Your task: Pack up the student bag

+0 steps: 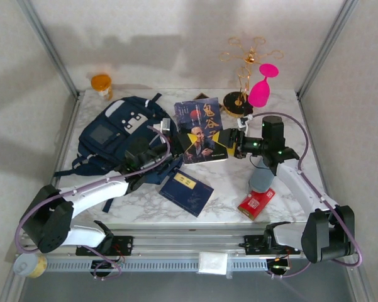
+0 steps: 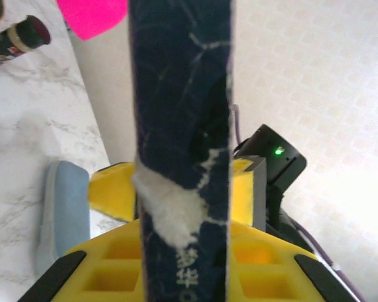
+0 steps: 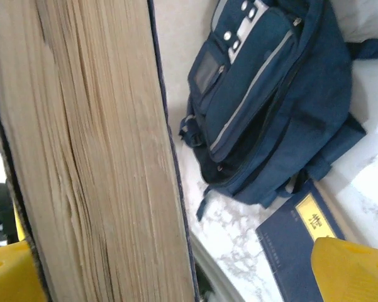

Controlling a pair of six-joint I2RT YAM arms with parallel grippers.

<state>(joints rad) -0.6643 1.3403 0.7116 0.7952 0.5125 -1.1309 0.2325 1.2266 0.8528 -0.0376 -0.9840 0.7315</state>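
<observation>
Above the worktop (image 1: 239,182), with the left hand (image 2: 185,264) clenched on the upright book (image 1: 201,129) and the right hand (image 1: 229,141) released, the book should swing left, edge-first, into the student bag (image 1: 116,135) lying at the left rear.

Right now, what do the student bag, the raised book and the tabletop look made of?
The student bag: matte navy woven fabric, soft folds, stitched seams, zips; probably synthetic. The raised book: paper, yellowed rough page edges; printed card cover scuffed white at the spine. The tabletop: smooth white surface with grey veins; marble or a marble-look laminate, cannot tell which.
</observation>
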